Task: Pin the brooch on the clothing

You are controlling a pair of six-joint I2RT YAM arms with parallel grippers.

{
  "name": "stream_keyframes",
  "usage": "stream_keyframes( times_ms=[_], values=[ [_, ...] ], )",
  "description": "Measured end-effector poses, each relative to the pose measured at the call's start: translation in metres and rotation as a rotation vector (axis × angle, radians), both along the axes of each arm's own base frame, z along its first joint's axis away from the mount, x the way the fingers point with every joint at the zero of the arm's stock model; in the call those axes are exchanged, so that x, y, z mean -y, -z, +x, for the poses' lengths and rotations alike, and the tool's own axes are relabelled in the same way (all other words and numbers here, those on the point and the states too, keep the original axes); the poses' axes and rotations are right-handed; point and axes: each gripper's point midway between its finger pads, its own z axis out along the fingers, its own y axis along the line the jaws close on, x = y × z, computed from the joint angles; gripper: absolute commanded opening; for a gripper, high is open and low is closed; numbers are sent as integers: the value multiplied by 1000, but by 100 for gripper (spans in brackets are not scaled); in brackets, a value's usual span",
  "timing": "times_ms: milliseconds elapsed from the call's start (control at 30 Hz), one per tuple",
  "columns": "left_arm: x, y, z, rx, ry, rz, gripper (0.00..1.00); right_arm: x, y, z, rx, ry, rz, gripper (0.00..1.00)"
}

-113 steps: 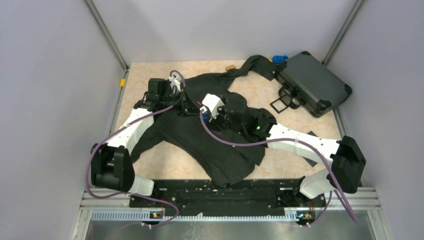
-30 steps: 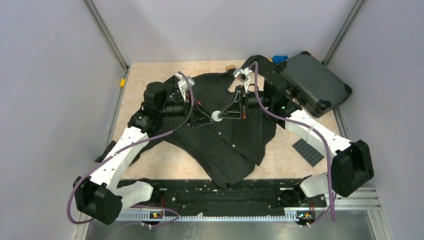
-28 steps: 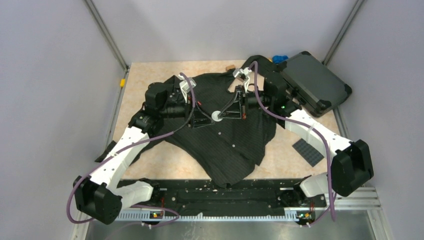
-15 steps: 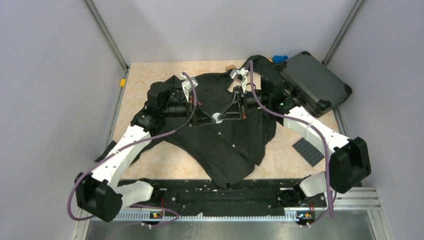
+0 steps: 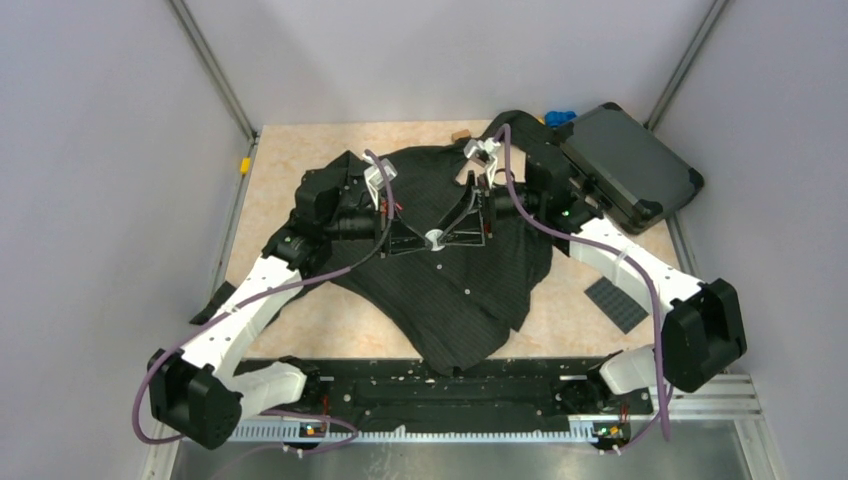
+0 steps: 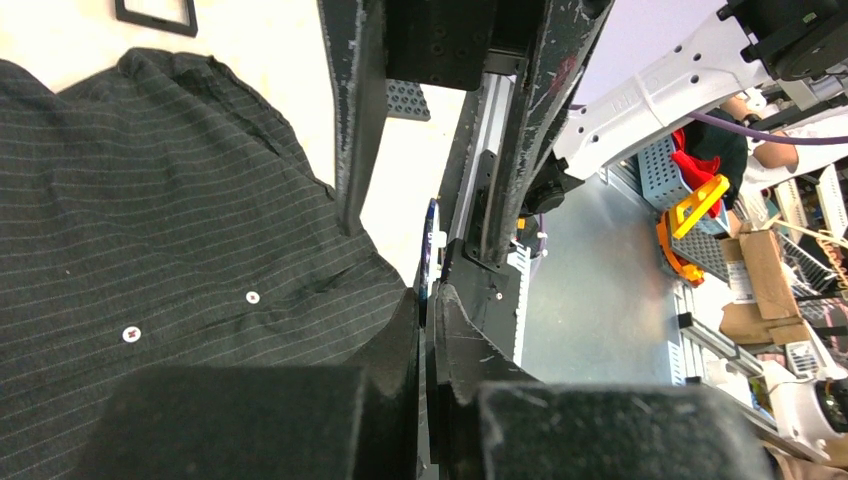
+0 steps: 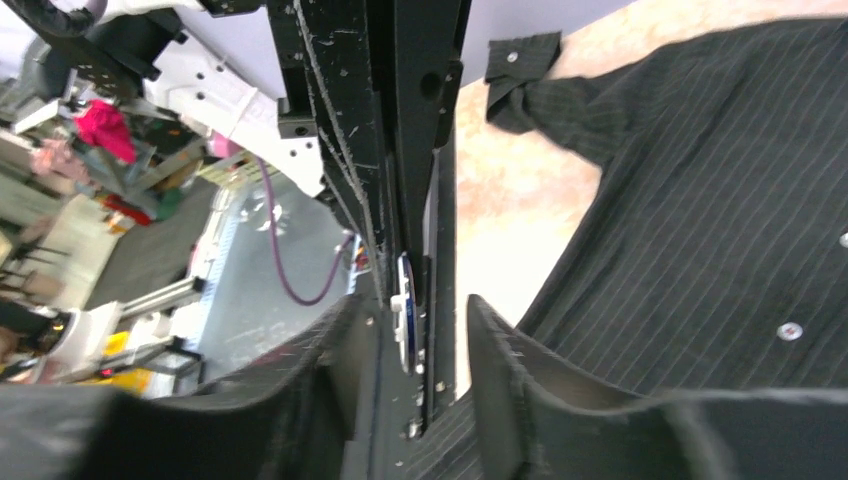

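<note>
left gripper (image 6: 428, 300) closed on the brooch (image 6: 430, 238) edge – held over the black pinstriped shirt (image 5: 450, 290) on the bench (image 5: 300, 170). right gripper (image 7: 418, 305) open – fingers flank the brooch.

Left hand (image 6: 428, 305) pinched on edge-on brooch (image 6: 431, 237); shirt (image 6: 150, 230) at left.

shirt (image 5: 470, 290): matt cloth | L claw (image 6: 427, 300): scuffed blk | tabletop (image 5: 280, 150): smooth
</note>
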Motion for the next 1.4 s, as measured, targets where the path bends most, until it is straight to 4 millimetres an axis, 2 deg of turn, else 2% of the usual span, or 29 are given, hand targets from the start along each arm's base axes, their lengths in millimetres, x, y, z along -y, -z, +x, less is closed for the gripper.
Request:
stream_keyframes(
  times_ms=[100, 367, 667, 833, 1000, 1133, 1333, 1400],
  values=[
    [-2, -4, -4, 34, -12, -18, 0, 3, -3, -3, 14, 21, 25, 55],
    [-4, -20, -4, 106, -37, -63, 0, 4, -13, -6, 28, 58, 95, 40],
    [-3, -21, -4, 97, -37, -74, 0, -1, -23, -9, 33, 56, 136, 28],
    [-3, -22, -4, 103, -37, -79, 0, -2, -25, -9, 32, 52, 143, 28],
    [-3, -23, -4, 104, -38, -81, 0, -4, -18, -7, 13, 47, 130, 28],
    [-3, -23, -3, 105, -42, -81, 0, -4, -16, -8, 6, 43, 125, 22],
    [-3, -22, -2, 103, -48, -79, 0, -5, -15, -10, 8, 33, 123, 2],
    [-3, -21, -2, 101, -50, -78, 0, -5, -14, -10, 6, 32, 119, 0]
  ],
)
